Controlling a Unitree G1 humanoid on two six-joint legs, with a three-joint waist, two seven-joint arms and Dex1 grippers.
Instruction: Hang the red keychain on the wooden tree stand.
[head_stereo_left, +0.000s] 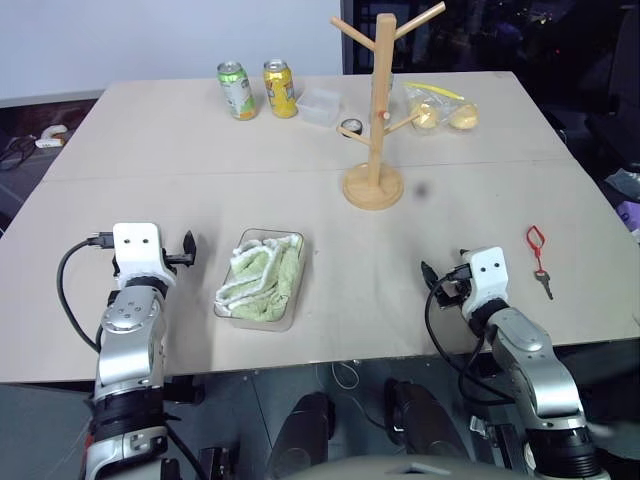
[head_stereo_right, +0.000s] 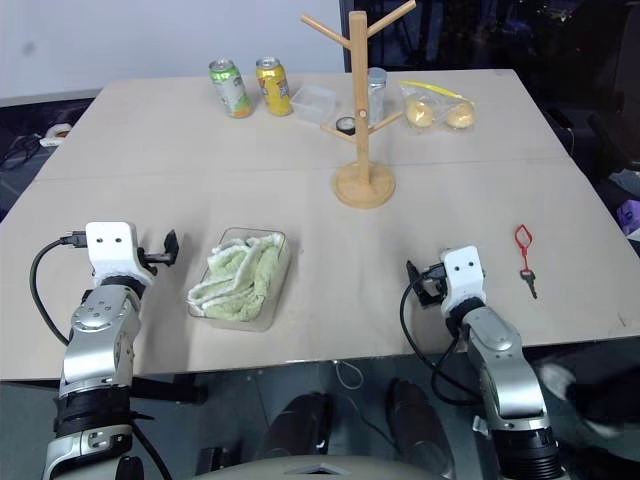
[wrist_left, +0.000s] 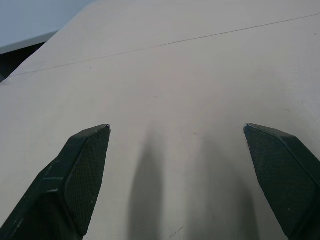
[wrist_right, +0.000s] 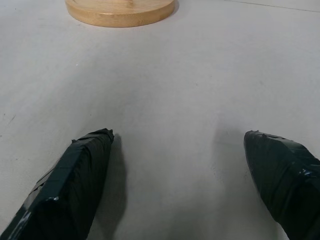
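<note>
Nearest, both hands hover low over the front part of the pale bench (head_stereo_left: 330, 200), each spread wide with nothing between its fingers. The left hand (wrist_left: 177, 165) sits toward the bench's left front, black fingers (wrist_left: 80, 175) far apart over bare surface. The right hand (wrist_right: 182, 175) sits toward the right front, its tape-wrapped fingers (wrist_right: 75, 185) likewise far apart and empty; ahead of it in the right wrist view lies the near edge of the round wooden base.

Between the two arms, a clear shallow tray (head_stereo_left: 292, 300) holds a crumpled green-and-white cloth (head_stereo_left: 258, 278).

Just to the right of the right hand and apart from it, the red keychain (head_stereo_left: 537, 248) lies flat on the bench near the right edge, its red loop toward the far side and the dark key (head_stereo_left: 545, 287) trailing toward the near side.

Farther back, around the middle of the bench, the wooden tree stand (head_stereo_left: 378, 120) rises upright on its disc base, its pegs bare. Well beyond the keychain, it stands apart from both hands.

Along the far edge stand a green can (head_stereo_left: 236, 90) and a yellow can (head_stereo_left: 280, 88) side by side, then a small clear container (head_stereo_left: 320, 106), a small dark round object (head_stereo_left: 351, 127) by the stand, and a clear bag of yellow things (head_stereo_left: 440, 108) to the right.
</note>
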